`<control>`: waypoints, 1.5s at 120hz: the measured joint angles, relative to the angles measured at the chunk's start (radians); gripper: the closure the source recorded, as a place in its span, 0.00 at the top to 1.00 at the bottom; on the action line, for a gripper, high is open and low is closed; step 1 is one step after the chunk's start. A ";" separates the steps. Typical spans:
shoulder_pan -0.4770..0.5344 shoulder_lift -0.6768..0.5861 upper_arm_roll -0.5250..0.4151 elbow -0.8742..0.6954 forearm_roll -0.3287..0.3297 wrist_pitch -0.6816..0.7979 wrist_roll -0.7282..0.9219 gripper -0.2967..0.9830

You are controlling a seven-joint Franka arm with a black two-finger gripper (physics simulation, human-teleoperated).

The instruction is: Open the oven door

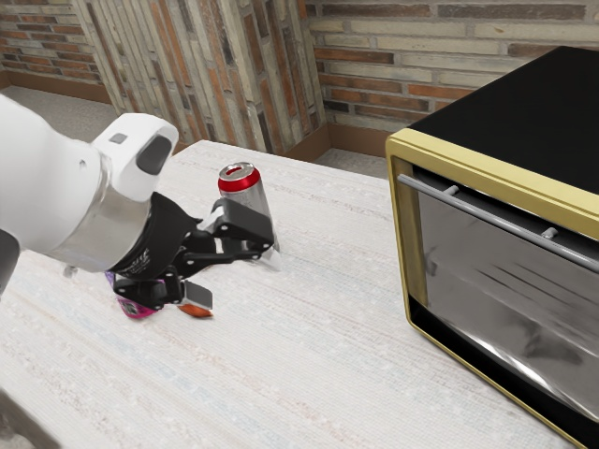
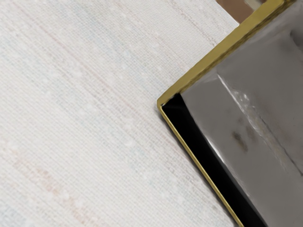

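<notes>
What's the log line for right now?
end effector: open, empty | handle: not gripped | door: shut | can: on table | next: likely approach handle

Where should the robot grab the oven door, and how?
I'd grab the silver bar across the top of the oven door. The gripper could come from the front, one finger above and one below, because the bar is thin, long and held out on little posts.

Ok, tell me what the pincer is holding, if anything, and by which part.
Nothing is held: the pincer stands open, its two fingers well apart, and the drink can is not gripped.
</notes>
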State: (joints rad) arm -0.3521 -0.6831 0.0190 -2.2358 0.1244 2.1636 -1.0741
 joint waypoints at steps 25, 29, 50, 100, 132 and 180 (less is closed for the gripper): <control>-0.029 0.034 -0.059 0.014 0.052 0.147 -0.266 0.77; -0.029 0.046 -0.070 0.018 0.055 0.168 -0.301 0.77; -0.073 0.150 -0.108 0.124 0.062 0.236 -0.455 0.77; -0.071 0.303 -0.022 0.147 0.073 0.341 -0.690 0.77; -0.022 0.390 -0.018 0.205 0.074 0.402 -0.798 0.77; 0.014 0.496 -0.017 0.258 0.071 0.461 -0.873 0.77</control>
State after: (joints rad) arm -0.3384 -0.1867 0.0015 -1.9778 0.1951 2.6245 -1.9473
